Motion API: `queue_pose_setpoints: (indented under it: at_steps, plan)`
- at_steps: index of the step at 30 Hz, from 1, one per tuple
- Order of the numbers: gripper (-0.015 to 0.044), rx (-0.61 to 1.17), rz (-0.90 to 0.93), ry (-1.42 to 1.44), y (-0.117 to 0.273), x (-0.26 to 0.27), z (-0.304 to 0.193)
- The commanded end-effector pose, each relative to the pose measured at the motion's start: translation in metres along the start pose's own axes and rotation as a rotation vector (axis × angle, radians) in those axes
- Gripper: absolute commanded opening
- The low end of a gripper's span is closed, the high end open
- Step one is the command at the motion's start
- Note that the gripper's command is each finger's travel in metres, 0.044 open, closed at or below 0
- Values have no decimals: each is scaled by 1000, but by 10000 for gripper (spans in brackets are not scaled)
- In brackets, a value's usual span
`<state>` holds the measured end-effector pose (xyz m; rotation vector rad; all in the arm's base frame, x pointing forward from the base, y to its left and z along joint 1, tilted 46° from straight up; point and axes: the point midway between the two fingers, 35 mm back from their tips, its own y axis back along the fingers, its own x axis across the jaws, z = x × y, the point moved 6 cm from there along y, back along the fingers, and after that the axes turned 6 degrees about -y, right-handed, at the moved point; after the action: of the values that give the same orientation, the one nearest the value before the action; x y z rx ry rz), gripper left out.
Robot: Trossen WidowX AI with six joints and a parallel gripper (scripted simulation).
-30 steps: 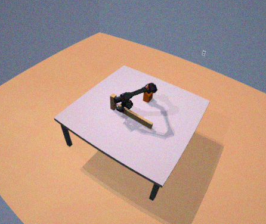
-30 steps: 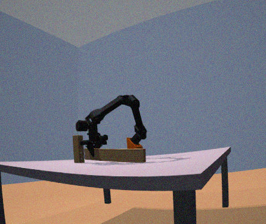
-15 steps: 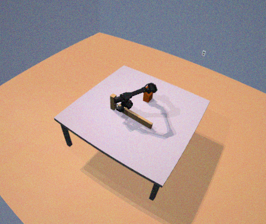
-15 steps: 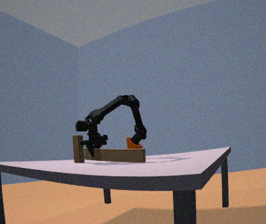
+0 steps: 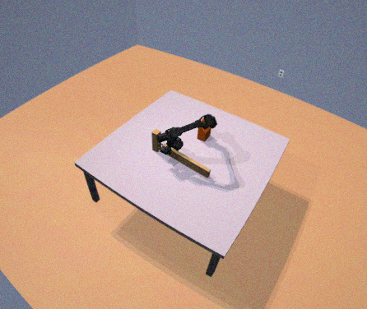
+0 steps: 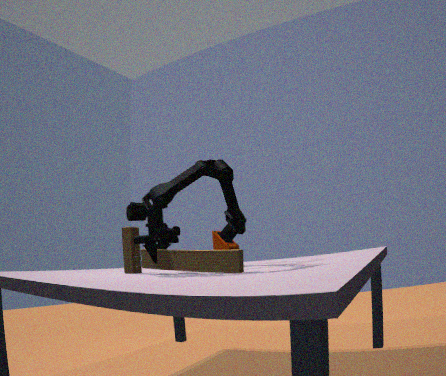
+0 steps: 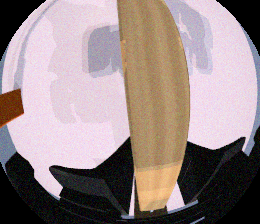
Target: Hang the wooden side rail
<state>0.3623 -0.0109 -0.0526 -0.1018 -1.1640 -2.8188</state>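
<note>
The wooden side rail [image 5: 191,163] [image 6: 202,261] [image 7: 155,90] lies in line with the headboard post, its far end down on the table. Its near end is right beside the post and looks slightly raised in the exterior view. The upright wooden post [image 5: 155,141] [image 6: 131,250] stands on the table. My gripper [image 5: 166,149] [image 6: 154,258] [image 7: 148,137] points down and is shut on the rail near its post end, one finger on each side. The steel hooks, the slot and its pins are hidden or too small to see, so I cannot tell whether they touch.
The orange arm base [image 5: 203,133] [image 6: 223,241] [image 7: 9,109] stands on the table [image 5: 141,184] [image 6: 272,286], behind the rail in the exterior view. The arm arches from it over to the post, with a wrist part close beside the post's upper part.
</note>
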Motion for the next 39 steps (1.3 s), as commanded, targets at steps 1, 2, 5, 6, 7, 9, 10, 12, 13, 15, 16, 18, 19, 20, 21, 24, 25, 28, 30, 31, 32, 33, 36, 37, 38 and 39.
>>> queue_pose_setpoints:
  at_steps: [1,2,5,6,7,9,10,12,13,15,16,18,19,20,21,24,25,28,30,31,32,33,36,37,38,39]
  plan:
    - [0,4,-10,2,5,-1,-3]
    - [0,4,-10,2,5,-1,-3]
    - [0,4,-10,2,5,-1,-3]
    - [0,4,-10,2,5,-1,-3]
    - [0,4,-10,2,5,-1,-4]
    - [0,4,-10,2,4,0,-4]
    - [0,4,-10,2,4,0,-4]
    - [0,4,-10,2,4,0,-4]
    - [0,4,-10,2,4,0,-4]
    - [0,4,-10,2,4,0,-4]
    - [0,4,-10,2,4,-1,-5]
    - [0,4,-10,2,3,-1,-5]
    - [0,4,-10,2,3,-1,-5]
    - [0,4,-10,2,3,-1,-5]
    - [0,4,-10,2,3,-1,-5]
    - [0,4,-10,2,3,-1,-5]
    - [0,4,-10,2,4,-2,-5]
    - [0,4,-10,2,4,-2,-6]
    - [0,5,-10,2,4,-2,-6]
    - [0,5,-10,2,4,-2,-6]
    - [0,5,-10,2,4,-1,-6]
    - [0,5,-10,2,4,-1,-6]
    - [0,5,-10,2,5,-1,-7]
    - [0,5,-10,2,5,-1,-7]
    - [0,5,-10,2,5,-1,-7]
    - [0,5,-10,2,4,-1,-7]
